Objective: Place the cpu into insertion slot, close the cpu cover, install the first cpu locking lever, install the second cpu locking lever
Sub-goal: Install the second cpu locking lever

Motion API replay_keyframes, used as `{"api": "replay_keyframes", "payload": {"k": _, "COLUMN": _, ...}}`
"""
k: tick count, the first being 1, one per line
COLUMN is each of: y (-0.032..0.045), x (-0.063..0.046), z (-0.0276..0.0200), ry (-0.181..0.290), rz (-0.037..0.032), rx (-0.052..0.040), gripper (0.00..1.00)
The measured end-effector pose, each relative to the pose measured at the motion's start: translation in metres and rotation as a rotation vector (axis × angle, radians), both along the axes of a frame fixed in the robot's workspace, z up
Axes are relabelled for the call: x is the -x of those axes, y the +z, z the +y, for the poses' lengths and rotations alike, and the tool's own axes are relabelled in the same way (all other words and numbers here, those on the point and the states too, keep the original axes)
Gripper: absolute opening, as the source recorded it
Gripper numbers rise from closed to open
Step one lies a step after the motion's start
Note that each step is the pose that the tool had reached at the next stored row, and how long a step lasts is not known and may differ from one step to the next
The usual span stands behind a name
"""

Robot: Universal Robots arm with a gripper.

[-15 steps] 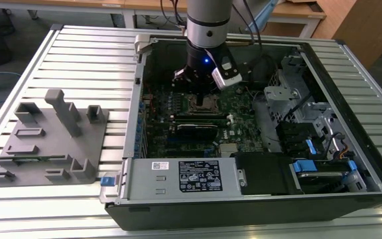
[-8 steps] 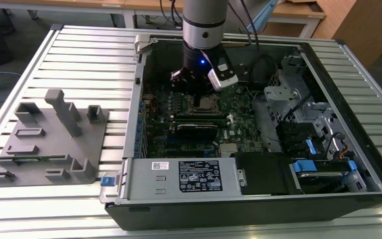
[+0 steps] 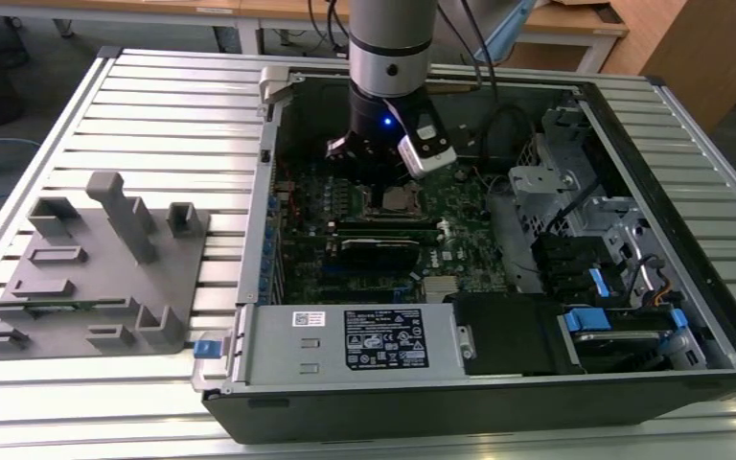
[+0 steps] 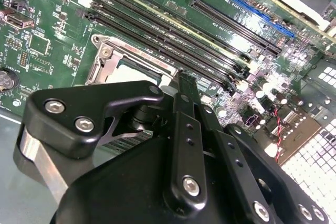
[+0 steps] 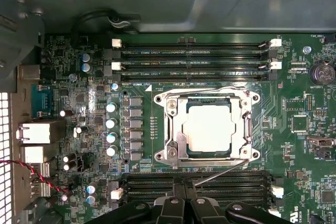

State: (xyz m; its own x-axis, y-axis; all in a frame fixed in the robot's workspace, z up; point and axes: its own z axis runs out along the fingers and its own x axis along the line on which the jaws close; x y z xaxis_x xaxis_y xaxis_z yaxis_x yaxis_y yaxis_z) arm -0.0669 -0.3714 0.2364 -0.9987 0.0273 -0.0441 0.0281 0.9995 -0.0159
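One cpu (image 5: 209, 128) sits in the insertion slot (image 5: 247, 129), cover down; end effector (image 5: 184, 192) beside it, fingers pinched together, empty, probably working a lever.

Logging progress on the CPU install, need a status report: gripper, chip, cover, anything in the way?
Gripper low beside the insertion slot. Cpu seated, cpu cover down around it. One thin lever angled out by the fingertips. Nothing else in the way.
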Motion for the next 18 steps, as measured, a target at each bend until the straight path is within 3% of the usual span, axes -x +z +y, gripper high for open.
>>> {"api": "replay_keyframes", "payload": {"k": 18, "y": -0.0016, "x": -0.0035, "z": 0.0000, "ry": 0.000, "rz": -0.0008, "rx": 0.0001, "gripper": 0.10}}
